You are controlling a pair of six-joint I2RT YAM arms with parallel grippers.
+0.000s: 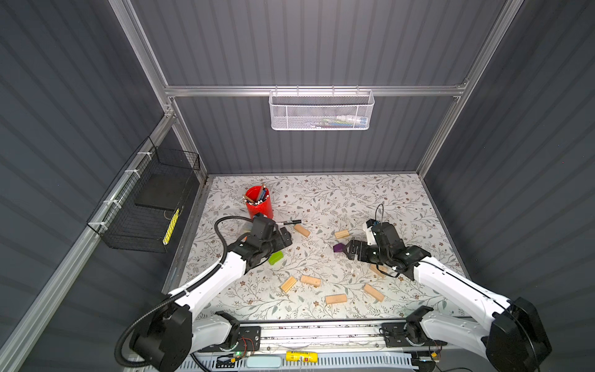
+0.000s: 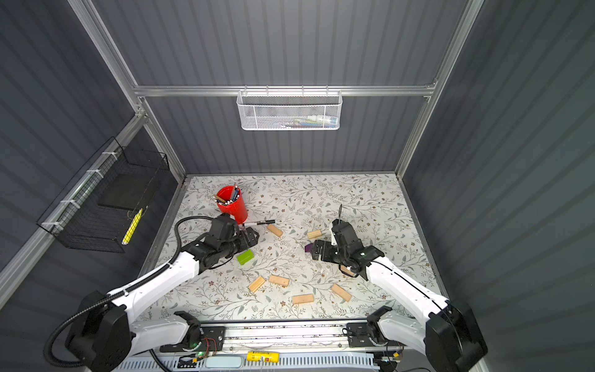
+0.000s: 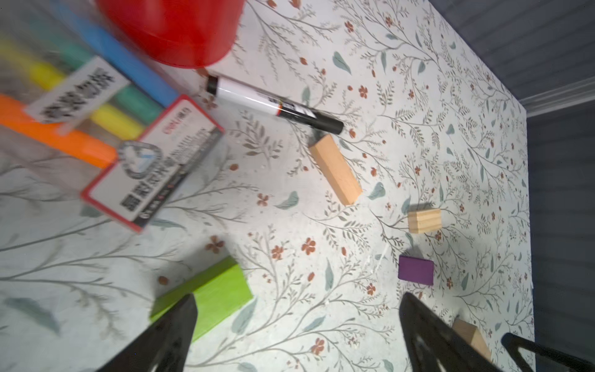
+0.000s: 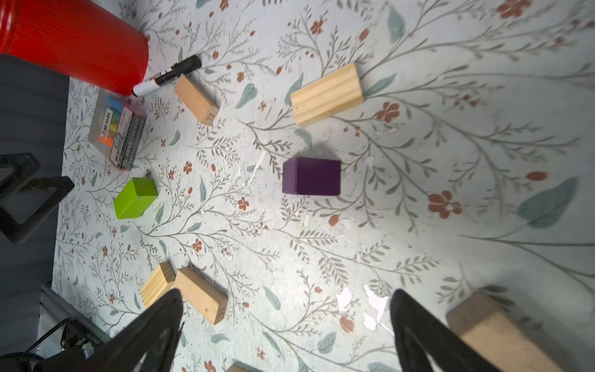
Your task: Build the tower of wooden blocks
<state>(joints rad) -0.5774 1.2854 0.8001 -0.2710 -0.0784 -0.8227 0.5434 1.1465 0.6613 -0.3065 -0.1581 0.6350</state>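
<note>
No tower yet: pale wood bricks lie flat and scattered from mid table to the front edge. Lime-green block sits left of centre, just beside L gripper, jaws spread wide, empty. Purple block is near centre, just ahead of R gripper, also spread, holding nothing. Red pen cup stands back-left.

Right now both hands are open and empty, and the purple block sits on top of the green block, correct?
No. The left hand and right hand are open and empty, but the purple block sits alone on the table, apart from the green block, as the right wrist view shows.
</note>
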